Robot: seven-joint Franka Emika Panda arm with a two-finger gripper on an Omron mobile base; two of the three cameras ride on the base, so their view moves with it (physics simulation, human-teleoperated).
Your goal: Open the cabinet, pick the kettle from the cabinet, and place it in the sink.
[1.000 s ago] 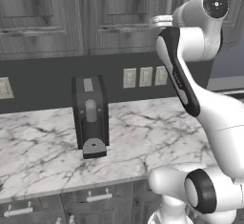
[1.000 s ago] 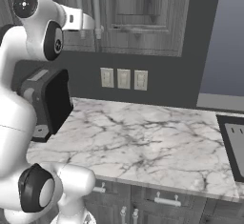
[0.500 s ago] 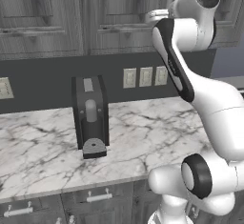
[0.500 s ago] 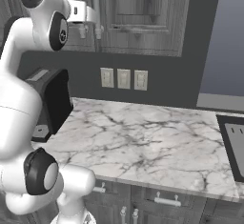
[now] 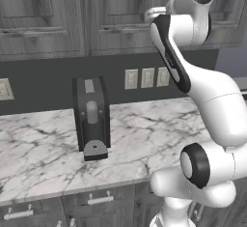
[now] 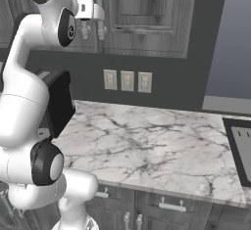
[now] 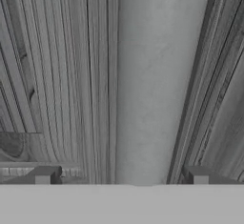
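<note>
Hand view: open claw point(image 7: 121, 176) astride cabinet point(image 7: 57, 75) handle point(image 7: 147, 85).

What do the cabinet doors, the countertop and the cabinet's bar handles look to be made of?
The cabinet doors look like dark grey stained wood, matt, with streaky vertical grain and raised panel frames. The countertop looks like polished white marble, going by its grey veining. The bar handles look like brushed silver metal, pale and smooth; the rendering leaves the exact metal open.
</note>
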